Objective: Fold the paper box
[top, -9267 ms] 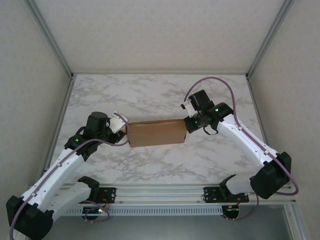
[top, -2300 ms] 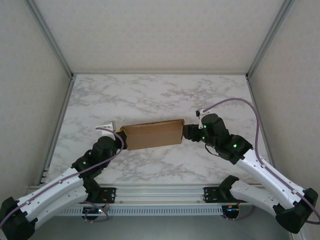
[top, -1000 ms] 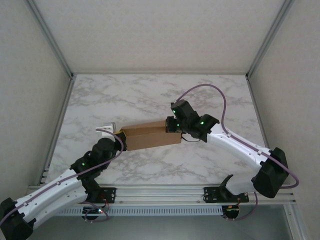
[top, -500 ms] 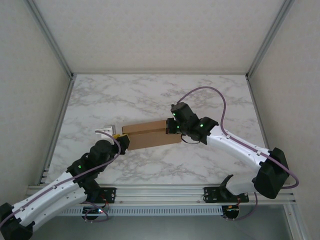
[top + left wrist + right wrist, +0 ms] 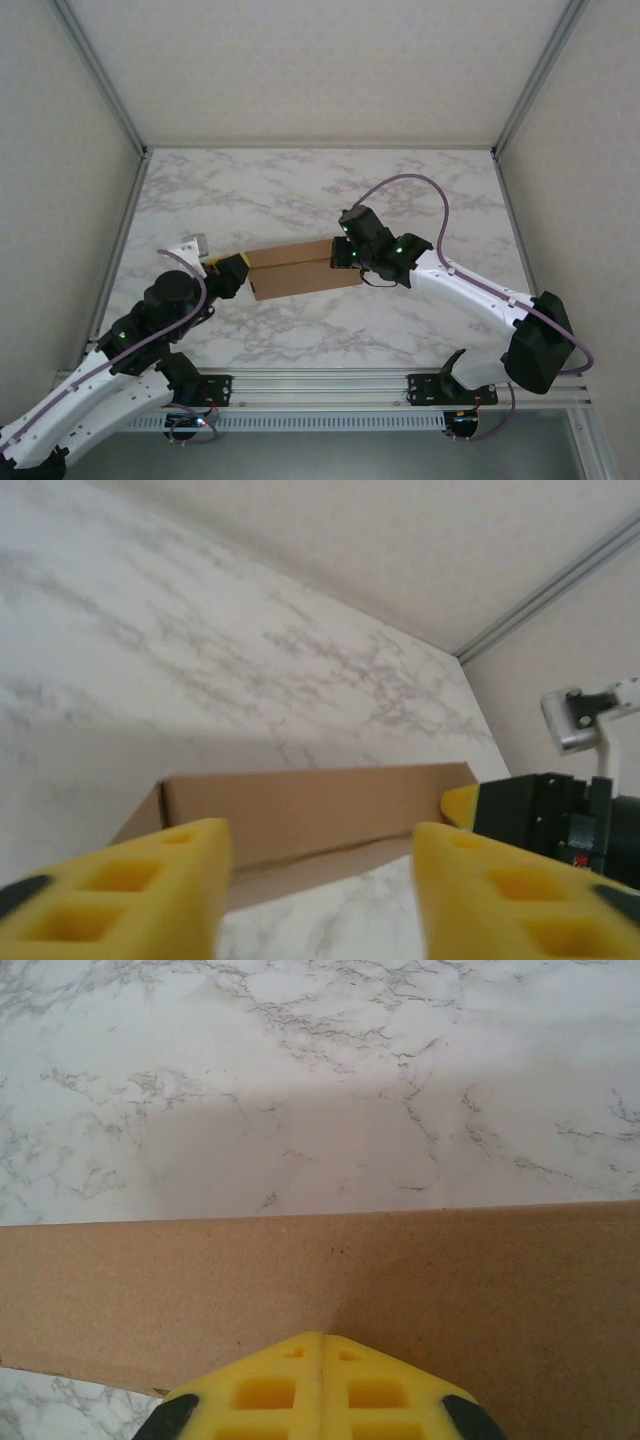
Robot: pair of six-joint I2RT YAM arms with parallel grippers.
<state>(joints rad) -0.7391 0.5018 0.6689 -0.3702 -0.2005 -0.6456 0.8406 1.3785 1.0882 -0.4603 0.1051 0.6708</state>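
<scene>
Touching the paper box [image 5: 300, 270], the right tool [image 5: 322, 1350] is pinched together, the left tool [image 5: 320, 855] wide.

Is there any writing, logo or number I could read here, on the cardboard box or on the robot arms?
None can be read.
The paper box: plain brown cardboard, no print on the faces that show.
Left gripper and right gripper: bare yellow fingers, unmarked.
Left arm and right arm: small green lights, no legible label.

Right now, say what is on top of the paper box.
The shut right gripper sits on the paper box near its right end; the cardboard beneath its fingers is hidden.
</scene>
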